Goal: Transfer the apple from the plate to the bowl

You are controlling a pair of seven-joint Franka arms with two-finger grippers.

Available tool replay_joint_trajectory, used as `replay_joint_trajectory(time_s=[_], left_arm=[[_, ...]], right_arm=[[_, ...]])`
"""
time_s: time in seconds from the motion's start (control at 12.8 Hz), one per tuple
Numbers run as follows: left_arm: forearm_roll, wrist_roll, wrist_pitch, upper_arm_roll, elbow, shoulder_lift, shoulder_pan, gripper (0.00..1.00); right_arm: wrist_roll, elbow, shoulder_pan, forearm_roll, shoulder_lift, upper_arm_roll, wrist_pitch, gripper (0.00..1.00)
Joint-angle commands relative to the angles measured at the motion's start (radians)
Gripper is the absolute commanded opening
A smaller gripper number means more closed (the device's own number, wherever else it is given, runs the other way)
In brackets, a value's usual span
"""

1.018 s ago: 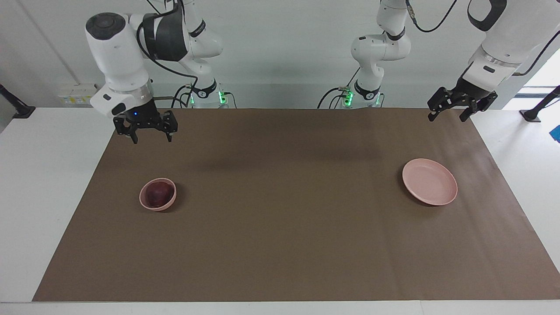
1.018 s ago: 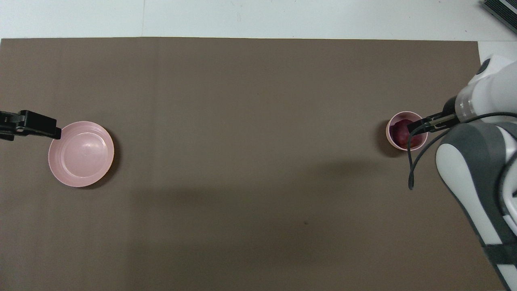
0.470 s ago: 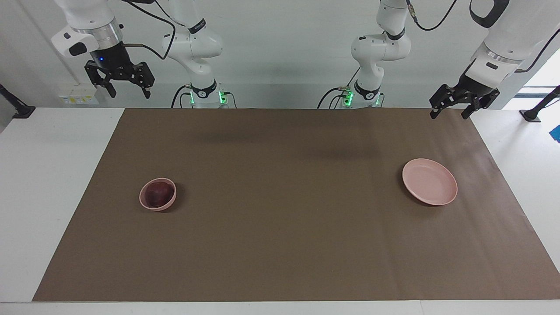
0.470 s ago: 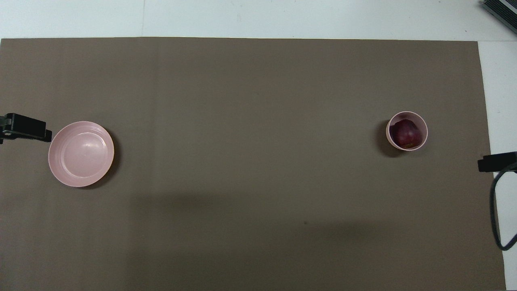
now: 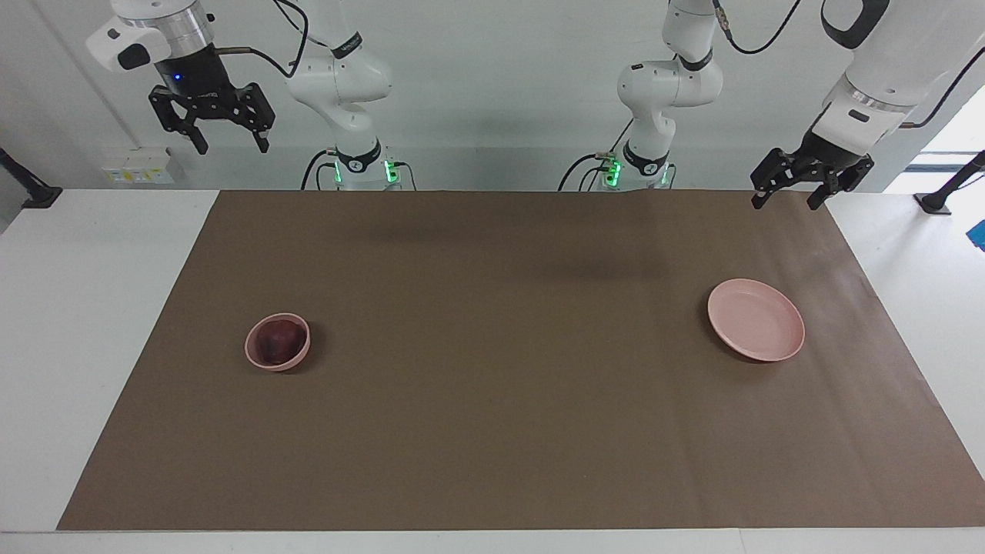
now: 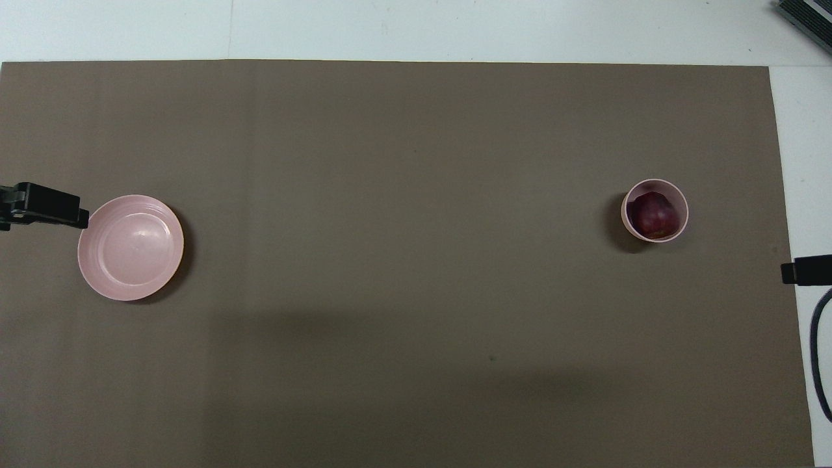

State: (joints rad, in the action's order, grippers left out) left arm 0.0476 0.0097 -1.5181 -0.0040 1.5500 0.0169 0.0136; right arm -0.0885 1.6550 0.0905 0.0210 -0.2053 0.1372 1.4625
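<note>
Apple: small dark red-maroon round fruit (image 5: 276, 341), lay inside the bowl.
Bowl: small deep pale pink dish (image 5: 259, 358), toward the right arm's end of the desk.
Plate: wide shallow pale pink dish (image 5: 756, 319), toward the left arm's end.
Right gripper (image 5: 228, 144): raised, fingers released, holding nothing.
Left gripper (image 5: 783, 203): raised, fingers released, holding nothing.

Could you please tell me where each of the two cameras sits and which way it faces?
Facing view: high across the table, looking at the robots; both arms show, right claw and left claw raised.
Overhead view: above the robots' end, looking steeply down; only claw tips show at the edges.
Both share the apple in the bowl and the bare plate.
</note>
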Motion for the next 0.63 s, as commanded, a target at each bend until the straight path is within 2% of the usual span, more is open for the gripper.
replay_joint_trajectory(time_s=[0.0, 0.55], left_arm=[[-0.014, -0.008, 0.015, 0.007, 0.004, 0.011, 0.002, 1.0], [-0.028, 0.03, 0.021, 0.009, -0.039, -0.003, 0.0, 1.0]], right_arm=[[-0.033, -0.038, -0.005, -0.018, 0.009, -0.001, -0.045, 1.0], [-0.028, -0.037, -0.002, -0.024, 0.006, -0.001, -0.03, 1.0]])
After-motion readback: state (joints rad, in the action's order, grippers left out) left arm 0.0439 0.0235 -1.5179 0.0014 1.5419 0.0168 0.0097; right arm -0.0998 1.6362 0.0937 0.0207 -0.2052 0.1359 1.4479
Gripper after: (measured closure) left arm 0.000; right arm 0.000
